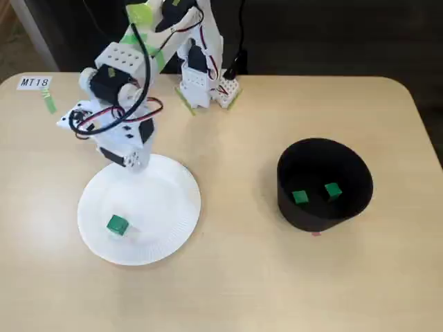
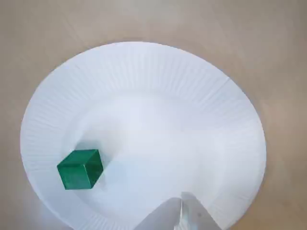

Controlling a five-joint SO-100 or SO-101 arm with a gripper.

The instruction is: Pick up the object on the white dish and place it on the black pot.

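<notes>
I have the gripper (image 2: 181,215) hanging above the far rim of the white dish (image 1: 176,207), not down at the cube. The wrist view only shows a pale wedge of it at the bottom edge, but the jaws are fully shut; nothing looks held. The object, a green cube (image 1: 117,224), sits flat on the dish, in the near-left part in the fixed view, and at lower left in the wrist view (image 2: 80,168), well apart from the gripper tip. The black pot (image 1: 324,214) stands to the right on the tan surface (image 1: 235,277), well apart from the dish, with two green cubes already lying inside it: one to the left (image 1: 300,198), one to the right (image 1: 333,191), close together. My read on progress: two cubes look delivered and this last one is not yet grasped. What's left is all of it for this cube: open, lower onto it, close, lift, carry right across the surface, release over the pot.
</notes>
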